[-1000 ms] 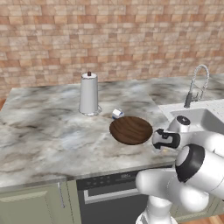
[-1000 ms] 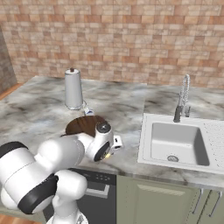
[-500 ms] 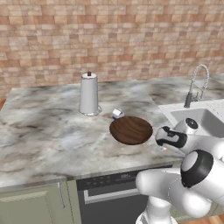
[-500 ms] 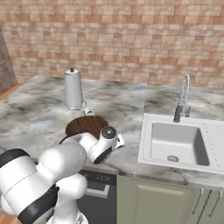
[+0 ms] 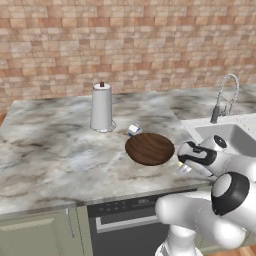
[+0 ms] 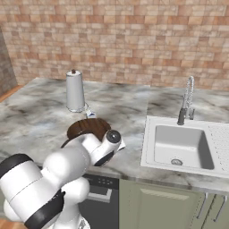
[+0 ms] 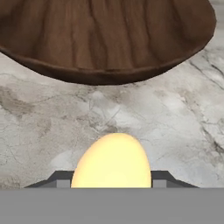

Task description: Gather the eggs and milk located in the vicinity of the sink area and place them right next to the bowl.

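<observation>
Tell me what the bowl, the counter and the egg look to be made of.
Bowl: dark brown wood, going by the streaky grain, with a smooth low-sheen finish.
Counter: looks like polished marble or similar stone, pale grey with darker veins.
Egg: smooth matte orange-yellow surface with no marks; real shell or plastic, the look leaves it open. It sits between the fingers, close to the bowl.

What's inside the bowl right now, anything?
The bowl looks empty in the left base view: bare wood grain. In the right base view the arm covers its near part. The egg is outside it, in the gripper.
</observation>
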Robot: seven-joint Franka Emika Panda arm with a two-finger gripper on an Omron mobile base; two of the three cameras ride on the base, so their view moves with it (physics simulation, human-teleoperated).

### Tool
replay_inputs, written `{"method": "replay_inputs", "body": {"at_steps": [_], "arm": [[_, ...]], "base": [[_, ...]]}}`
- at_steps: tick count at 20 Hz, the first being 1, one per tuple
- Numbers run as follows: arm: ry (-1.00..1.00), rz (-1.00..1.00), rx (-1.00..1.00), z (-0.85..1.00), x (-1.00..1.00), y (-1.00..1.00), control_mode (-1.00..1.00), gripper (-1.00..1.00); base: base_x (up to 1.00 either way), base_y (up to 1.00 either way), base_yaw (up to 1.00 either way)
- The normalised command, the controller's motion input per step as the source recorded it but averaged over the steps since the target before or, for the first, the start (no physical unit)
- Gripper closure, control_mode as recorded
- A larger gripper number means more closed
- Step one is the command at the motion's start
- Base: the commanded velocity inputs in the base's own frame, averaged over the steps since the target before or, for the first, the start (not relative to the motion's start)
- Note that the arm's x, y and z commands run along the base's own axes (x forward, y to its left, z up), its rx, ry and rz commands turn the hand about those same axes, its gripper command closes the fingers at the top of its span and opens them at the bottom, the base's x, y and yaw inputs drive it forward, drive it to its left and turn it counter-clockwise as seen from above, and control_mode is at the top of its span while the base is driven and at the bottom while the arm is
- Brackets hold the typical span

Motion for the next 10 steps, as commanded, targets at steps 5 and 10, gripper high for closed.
{"method": "replay_inputs", "body": {"at_steps": [5,10], "arm": [[-0.06,0.05,0.11,0.02,0.17,0.07,-1.0,1.0],[-0.04,0.03,0.07,0.01,0.3,0.06,-1.0,1.0]], "base": [[0.0,0.0,0.0],[0.0,0.0,0.0]]}}
